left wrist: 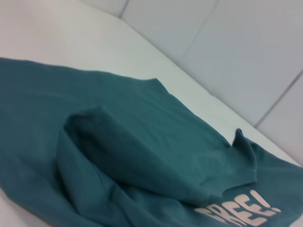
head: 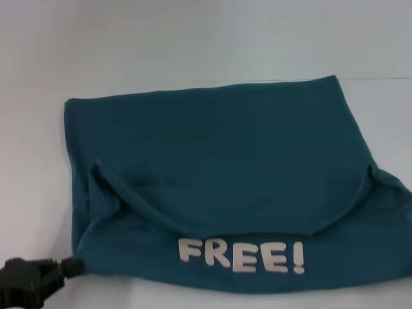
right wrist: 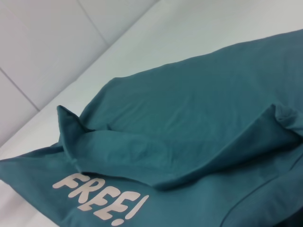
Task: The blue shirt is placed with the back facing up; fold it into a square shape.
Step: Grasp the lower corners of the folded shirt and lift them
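Observation:
The blue shirt (head: pixel 225 161) lies spread on the white table, a dark teal cloth folded over on itself. A pale "FREE!" print (head: pixel 241 255) faces up on the strip nearest me. A folded-over layer covers the middle, its two corners puckered at the left and right. My left gripper (head: pixel 72 265), black, sits at the near left corner of the shirt, shut on the cloth, which is drawn to a point there. The left wrist view shows the shirt (left wrist: pixel 142 142) and part of the print (left wrist: pixel 246 213). So does the right wrist view, with the shirt (right wrist: pixel 199 109) and the print (right wrist: pixel 99 198). My right gripper is out of view.
The white table (head: pixel 193 38) stretches beyond the shirt to the far side and to the left. A pale tiled wall (left wrist: pixel 236 47) rises behind the table's far edge, also seen as the wall (right wrist: pixel 38 38) in the right wrist view. The shirt's right side runs off the head view's edge.

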Controlling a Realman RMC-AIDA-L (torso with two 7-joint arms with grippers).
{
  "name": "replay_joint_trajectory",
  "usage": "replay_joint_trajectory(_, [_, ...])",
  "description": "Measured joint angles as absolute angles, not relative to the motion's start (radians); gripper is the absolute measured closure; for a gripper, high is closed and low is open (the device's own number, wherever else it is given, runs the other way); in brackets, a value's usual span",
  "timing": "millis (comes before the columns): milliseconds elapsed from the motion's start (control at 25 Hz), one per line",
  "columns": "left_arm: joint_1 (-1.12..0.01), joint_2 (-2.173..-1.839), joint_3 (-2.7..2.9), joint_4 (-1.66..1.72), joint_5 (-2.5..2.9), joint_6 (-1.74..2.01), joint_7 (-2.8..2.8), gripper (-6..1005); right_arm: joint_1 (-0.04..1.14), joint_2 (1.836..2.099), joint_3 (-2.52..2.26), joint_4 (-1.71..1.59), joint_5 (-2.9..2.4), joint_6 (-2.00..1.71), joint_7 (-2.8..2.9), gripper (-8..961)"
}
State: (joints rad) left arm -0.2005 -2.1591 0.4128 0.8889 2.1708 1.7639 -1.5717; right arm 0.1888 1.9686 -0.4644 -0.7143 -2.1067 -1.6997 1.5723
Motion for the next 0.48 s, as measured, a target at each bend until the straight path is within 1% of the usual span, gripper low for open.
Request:
replay_joint_trajectory(200, [-0.191,-2.159,0.386,0.890,2.223,1.809,-1.569,981,0.161,1.966,-0.436,-0.715,-2.146,-1.778,1.517,916])
replay_joint_trajectory(480, [-0.189,-2.156,0.377,0.890,2.279,1.853,-1.567,981,0.150,1.972,-0.381,-0.716,-2.244,-1.867,1.501,915])
